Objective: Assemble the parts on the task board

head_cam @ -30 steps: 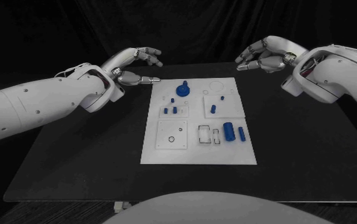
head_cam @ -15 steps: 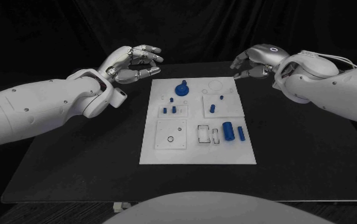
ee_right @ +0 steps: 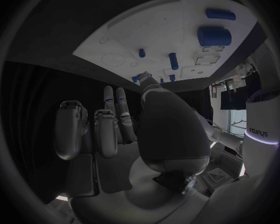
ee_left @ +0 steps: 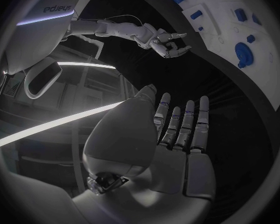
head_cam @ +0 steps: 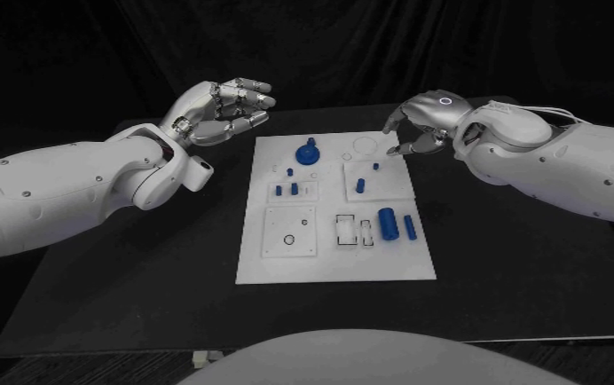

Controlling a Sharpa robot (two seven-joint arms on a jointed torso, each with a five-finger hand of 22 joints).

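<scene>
Head view: white rectangular task board (head_cam: 335,265) flat mid black tabletop (head_cam: 141,261), small blue parts on its far half, a blue round knob (head_cam: 307,150) near the far edge. Silver left hand (head_cam: 224,112) raised beside the board's far left corner, fingers loosely curled, holding nothing. Silver right hand (head_cam: 422,123) at the far right corner, fingertips (head_cam: 399,149) just above the board.

Left wrist view: fingers (ee_left: 180,124) straight, apart, empty.

Right wrist view: two fingers (ee_right: 109,129) bent, two extended, empty.

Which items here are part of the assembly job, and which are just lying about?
Job items:
task board
large blue knob
blue cylinder
slim blue pin
small blue pegs

Lying about:
nothing loose; there is the black table
</scene>
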